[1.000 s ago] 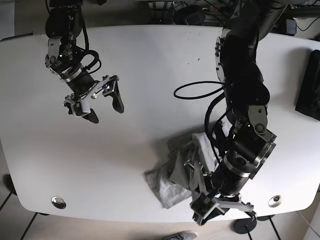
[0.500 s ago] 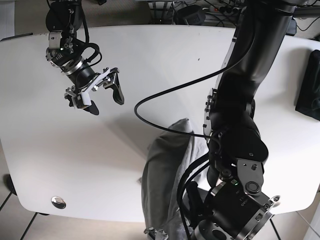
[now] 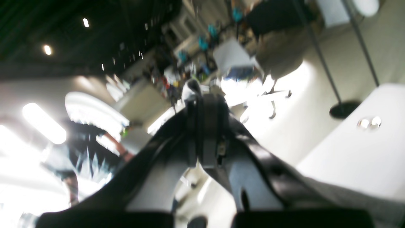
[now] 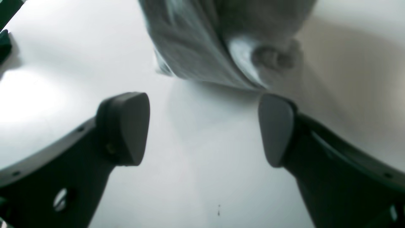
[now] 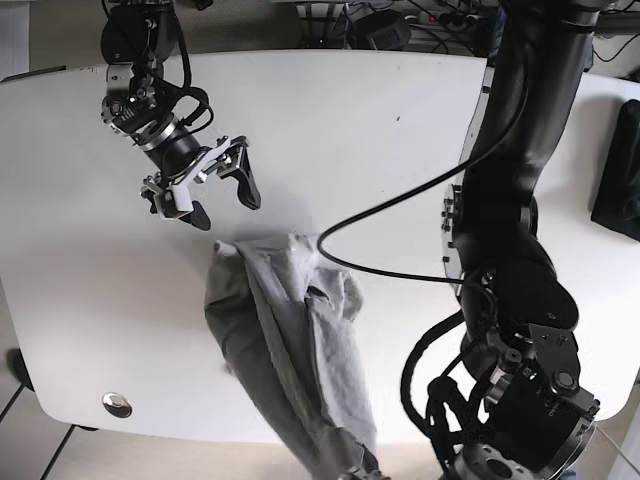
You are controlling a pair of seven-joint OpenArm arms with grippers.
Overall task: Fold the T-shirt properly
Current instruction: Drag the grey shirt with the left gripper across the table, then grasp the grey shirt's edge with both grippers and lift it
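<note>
- The T-shirt (image 5: 290, 350) was a small bunched heap near the front edge of the table (image 5: 400, 150) a second ago — now it hangs up in a long gray strip, from the bottom of the base view to a top end near the right gripper (image 5: 205, 195).
- The left gripper (image 3: 207, 133) has lifted high; its camera now looks out at the room, not at the table. Its fingers are pressed together. The cloth rises toward it, so I think it is pinching the shirt, but the pinch itself is blurry.
- The right gripper has hardly moved. Its fingers (image 4: 126, 126) are spread wide with nothing between them.
- This looks like a shake-out — the shirt must be laid flat before any fold, so the folding is still all to do.
</note>
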